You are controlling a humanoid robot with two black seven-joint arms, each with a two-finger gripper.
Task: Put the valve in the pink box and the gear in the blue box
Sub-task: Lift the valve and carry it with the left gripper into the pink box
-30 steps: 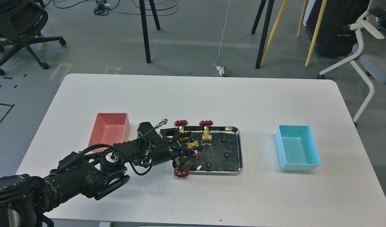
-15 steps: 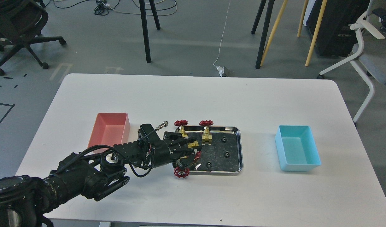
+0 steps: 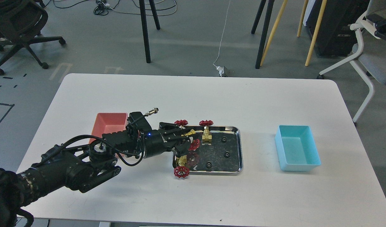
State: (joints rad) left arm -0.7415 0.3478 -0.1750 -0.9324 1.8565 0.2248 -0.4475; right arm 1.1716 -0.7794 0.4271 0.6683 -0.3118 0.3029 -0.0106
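Note:
My left gripper (image 3: pixel 187 139) is shut on a valve (image 3: pixel 193 144), whose red handwheel and brass body show between the fingers; it hangs over the left part of the steel tray (image 3: pixel 240 151). Three more valves are at the tray: two lying at its back edge (image 3: pixel 181 122) (image 3: pixel 206 136), and one lying over the front left rim (image 3: pixel 181 171). Three black gears (image 3: pixel 224 139) (image 3: pixel 226 154) (image 3: pixel 208 164) lie in the tray. The pink box (image 3: pixel 108 125) is left of the tray, partly behind my arm. The blue box (image 3: pixel 296 148) stands at the right.
The white table (image 3: pixel 193 97) carries the tray and both boxes. My left forearm (image 3: pixel 85 160) lies across the front left. Beyond the table are chairs, stand legs and cables on the floor.
My left gripper has closed on the valve lying in the tray's left part and drawn back left and up with it. The front left valve is now uncovered.

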